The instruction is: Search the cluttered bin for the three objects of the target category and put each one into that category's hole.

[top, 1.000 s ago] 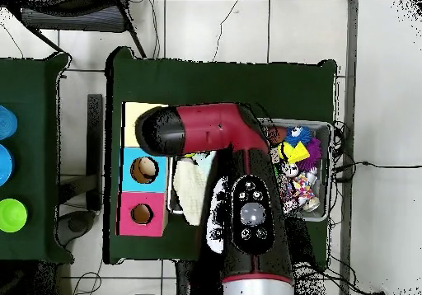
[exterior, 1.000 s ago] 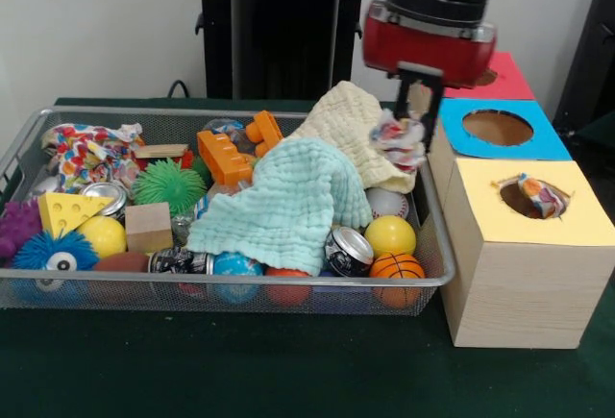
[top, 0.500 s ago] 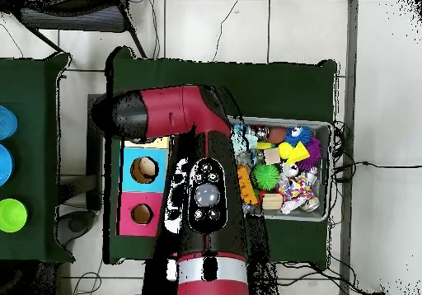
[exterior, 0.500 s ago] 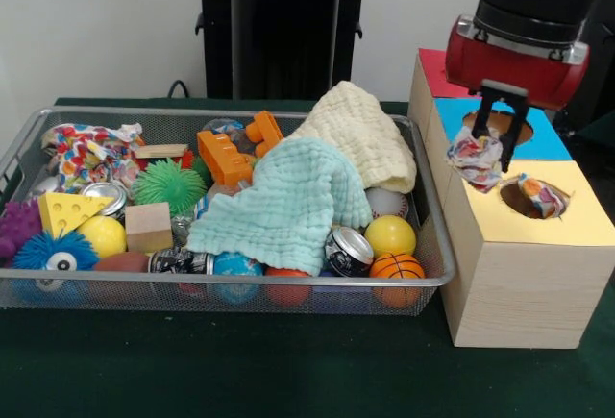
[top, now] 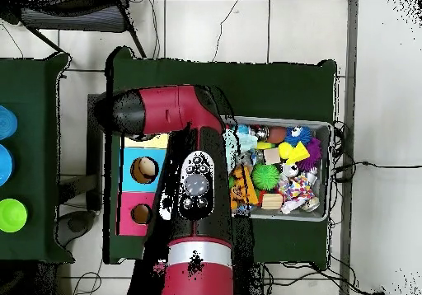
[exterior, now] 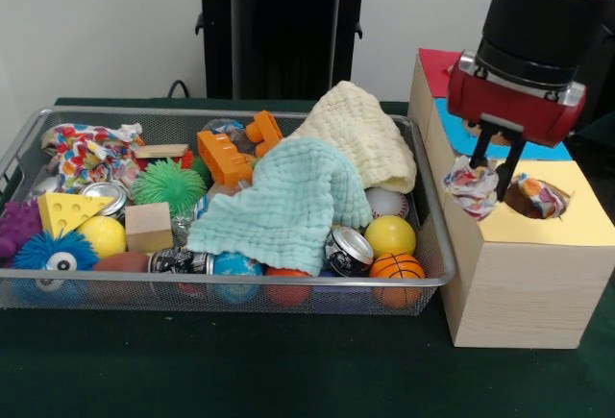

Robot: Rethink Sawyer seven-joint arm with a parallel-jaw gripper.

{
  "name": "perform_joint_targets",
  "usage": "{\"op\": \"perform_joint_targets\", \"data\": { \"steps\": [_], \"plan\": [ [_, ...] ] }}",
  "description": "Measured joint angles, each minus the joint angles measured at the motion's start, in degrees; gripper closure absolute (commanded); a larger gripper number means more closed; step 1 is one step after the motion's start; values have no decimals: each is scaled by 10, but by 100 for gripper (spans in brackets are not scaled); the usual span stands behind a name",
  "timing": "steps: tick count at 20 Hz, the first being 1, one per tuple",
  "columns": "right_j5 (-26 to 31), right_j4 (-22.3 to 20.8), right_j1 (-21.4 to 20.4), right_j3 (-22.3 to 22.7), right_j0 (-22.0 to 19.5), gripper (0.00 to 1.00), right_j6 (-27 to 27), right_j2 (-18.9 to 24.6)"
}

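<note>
No legible text, seemingly

- Worktop (exterior: 240, 370): dark green cloth cover; overhead view shows the same cover (top: 280, 86).
- Back wall (exterior: 96, 24): plain off-white, evenly lit.
- Floor (top: 383, 102): pale tiles with dark grout lines; thin cables (top: 375, 165) trail across it.
- Second green-covered side table (top: 33, 102) sits left in the overhead view, apart from the worktop.
</note>
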Motion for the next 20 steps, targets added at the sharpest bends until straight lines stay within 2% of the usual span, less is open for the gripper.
{"op": "perform_joint_targets", "data": {
  "steps": [8,20],
  "plan": [
    [0,17,17,0,19,100,2,-24],
    [0,66,21,0,60,100,25,-65]
  ]
}}
